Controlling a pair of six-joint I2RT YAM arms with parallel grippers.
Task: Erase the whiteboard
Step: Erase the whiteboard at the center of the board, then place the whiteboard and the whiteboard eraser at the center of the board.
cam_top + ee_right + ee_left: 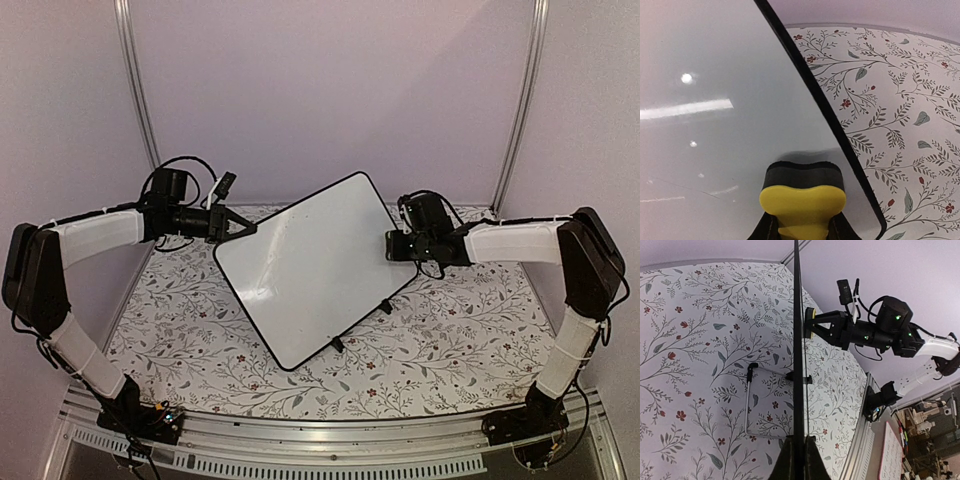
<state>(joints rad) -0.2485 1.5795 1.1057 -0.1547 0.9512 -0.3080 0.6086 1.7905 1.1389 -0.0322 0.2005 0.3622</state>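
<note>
The eraser (802, 187), a yellow block with black felt, is clamped between the fingers of your right gripper (803, 227), and its felt sits against the whiteboard (310, 270) close to the board's 3 o'clock edge. Your left gripper (797, 456) is closed on the opposite edge, at about 9 o'clock, bracing the board. The board stands tilted over the middle of the table; I cannot tell whether its low edge rests on the cloth.

You look to be in the wiping step, probably late in it. The face shows only glare and faint streaks, and I can make out no writing. Your next stroke should run from 3 o'clock toward 9 with the felt flat, while the left hold resists the push.

A floral tablecloth (450, 340) lies underneath. Plain lilac walls and aluminium uprights (135, 90) enclose the table, with a metal rail (330, 440) at 6 o'clock.
</note>
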